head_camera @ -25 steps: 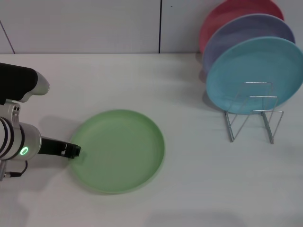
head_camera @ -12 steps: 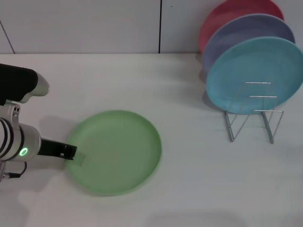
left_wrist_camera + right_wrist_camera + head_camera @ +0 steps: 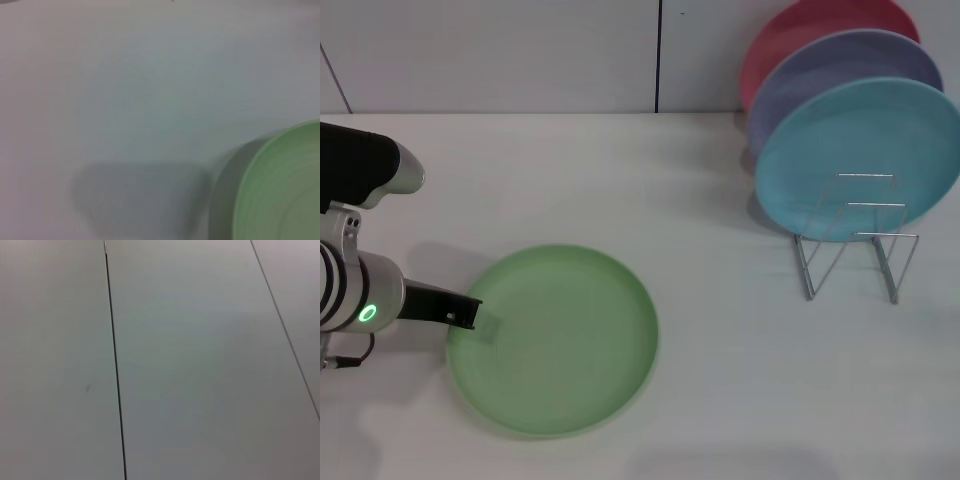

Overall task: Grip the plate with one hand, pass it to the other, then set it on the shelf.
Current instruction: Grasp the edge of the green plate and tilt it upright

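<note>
Head view is showing the left gripper (image 3: 470, 312) with its fingers clenching the far-left rim of the light-green plate (image 3: 560, 340), which is held just above the white bench (image 3: 650, 180). Well off from the plate, the wire shelf (image 3: 852, 240) is holding teal, lavender and pink plates upright.

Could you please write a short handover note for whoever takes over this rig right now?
Left gripper: at the light-green plate's left rim, apparently clamped on the edge.
Right gripper: out of view.
The plate is held just above the white table, left of centre. The wire rack stands at right, holding teal, lavender and pink plates, with its front slots free.
Done: rim grip, seemingly.
Left: pass to the right gripper, set in rack.
</note>
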Tool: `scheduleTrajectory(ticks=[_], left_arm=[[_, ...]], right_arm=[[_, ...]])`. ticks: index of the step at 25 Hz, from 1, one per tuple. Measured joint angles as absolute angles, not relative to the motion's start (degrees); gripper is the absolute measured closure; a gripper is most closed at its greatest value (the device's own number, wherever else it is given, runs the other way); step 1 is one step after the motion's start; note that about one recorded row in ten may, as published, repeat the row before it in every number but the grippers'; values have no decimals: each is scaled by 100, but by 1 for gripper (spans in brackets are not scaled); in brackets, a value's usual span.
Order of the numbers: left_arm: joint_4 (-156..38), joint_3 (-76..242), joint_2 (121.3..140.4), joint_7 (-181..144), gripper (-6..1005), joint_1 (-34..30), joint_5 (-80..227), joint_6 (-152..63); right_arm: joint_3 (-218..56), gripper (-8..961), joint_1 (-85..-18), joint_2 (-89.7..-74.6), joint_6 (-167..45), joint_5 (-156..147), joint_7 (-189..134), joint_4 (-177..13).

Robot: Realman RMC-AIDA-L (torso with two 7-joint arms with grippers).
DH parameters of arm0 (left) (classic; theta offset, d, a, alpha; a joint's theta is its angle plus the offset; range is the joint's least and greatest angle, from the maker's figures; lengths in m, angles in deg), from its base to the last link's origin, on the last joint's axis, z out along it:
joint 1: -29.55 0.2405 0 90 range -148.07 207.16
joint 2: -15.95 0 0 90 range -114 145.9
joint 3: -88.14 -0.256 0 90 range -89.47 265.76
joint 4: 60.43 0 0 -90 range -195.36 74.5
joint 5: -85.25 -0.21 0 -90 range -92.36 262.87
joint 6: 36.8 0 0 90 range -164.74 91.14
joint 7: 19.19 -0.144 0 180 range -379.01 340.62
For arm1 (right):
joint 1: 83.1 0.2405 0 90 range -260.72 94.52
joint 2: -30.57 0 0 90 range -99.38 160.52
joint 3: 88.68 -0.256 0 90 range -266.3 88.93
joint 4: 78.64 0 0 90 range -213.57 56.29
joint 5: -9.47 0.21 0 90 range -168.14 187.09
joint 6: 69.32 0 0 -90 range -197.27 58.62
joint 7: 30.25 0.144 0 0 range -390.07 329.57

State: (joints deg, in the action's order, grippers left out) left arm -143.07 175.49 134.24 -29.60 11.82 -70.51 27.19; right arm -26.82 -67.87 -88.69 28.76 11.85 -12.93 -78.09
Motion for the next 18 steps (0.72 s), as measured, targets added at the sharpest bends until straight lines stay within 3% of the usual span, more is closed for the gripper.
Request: scheduleTrajectory(ticks=[6, 12, 15, 18], left_arm=[[-14394, 17586, 13416, -2990, 943, 1190, -7034, 2646], [-14754, 17602, 13417, -3095, 950, 1301, -7011, 2440], [-14854, 17611, 13415, -3115, 953, 1262, -6996, 2406], [-14909, 17612, 13412, -3115, 957, 1242, -6990, 2410]], right_arm=[[-2657, 137, -6780, -8860, 2856, 1031, -1263, -7823], [-2604, 137, -6795, -8752, 2689, 121, -752, -8209], [-2603, 137, -7004, -8715, 2021, -1003, -67, -9403], [-2585, 136, -7267, -8820, 1227, -1884, 475, -10671]])
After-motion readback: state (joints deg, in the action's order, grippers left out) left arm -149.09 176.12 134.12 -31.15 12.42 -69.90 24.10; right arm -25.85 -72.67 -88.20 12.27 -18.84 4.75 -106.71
